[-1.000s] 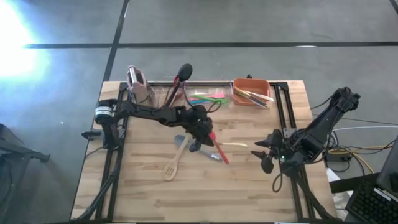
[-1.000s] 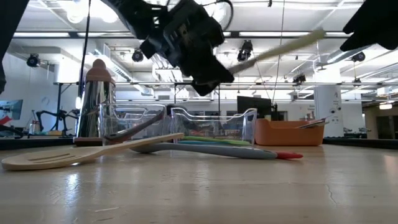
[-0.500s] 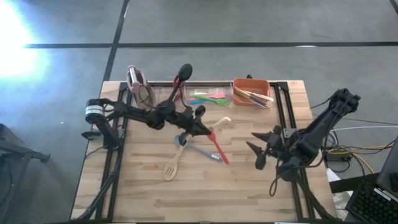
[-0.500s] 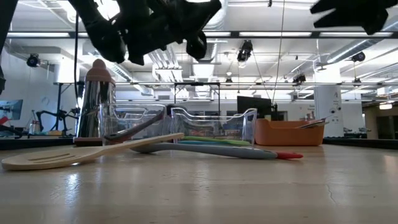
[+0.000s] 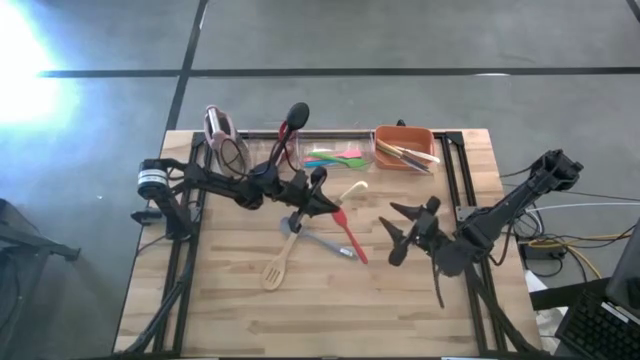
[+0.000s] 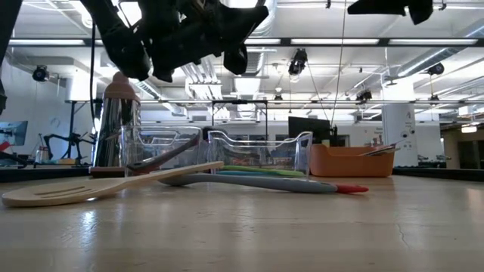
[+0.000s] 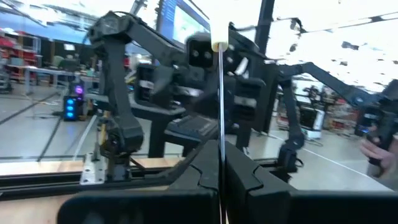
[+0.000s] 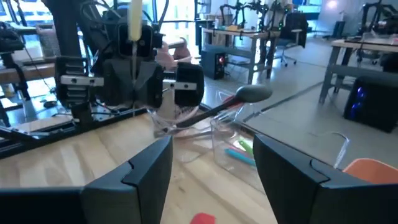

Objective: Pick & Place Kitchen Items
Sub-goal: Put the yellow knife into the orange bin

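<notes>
My left gripper (image 5: 322, 199) is above the table's middle, shut on a pale-handled knife (image 5: 350, 190); it also shows at the top of the low view (image 6: 189, 30). My right gripper (image 5: 400, 236) is open and empty, raised over the right half of the table, with its fingers (image 8: 146, 168) wide apart. A wooden slotted spatula (image 5: 277, 262), a red spatula (image 5: 350, 240) and a grey-blue utensil (image 5: 325, 243) lie flat on the table under and beside my left gripper. My left gripper pinches the knife's thin part (image 7: 221, 158) between its two fingers. The knife runs on past the fingertips, along the fingers, to its pale handle end (image 7: 219, 45). The fingers point toward the table's right. The knife is lifted clear of the table.
Along the far edge stand a pink-topped rack (image 5: 220, 128), a clear bin (image 5: 335, 155) holding green, pink and blue utensils, and an orange bin (image 5: 404, 148) holding pale-handled knives. A black ladle (image 5: 290, 120) leans up out of another clear bin, left of that one. The near half of the table shows bare wood.
My left gripper has risen and drawn back toward the table's far left, swinging the held knife so its pale handle points to the far right. My right gripper has gone toward the table's left, nearer the middle, still open.
</notes>
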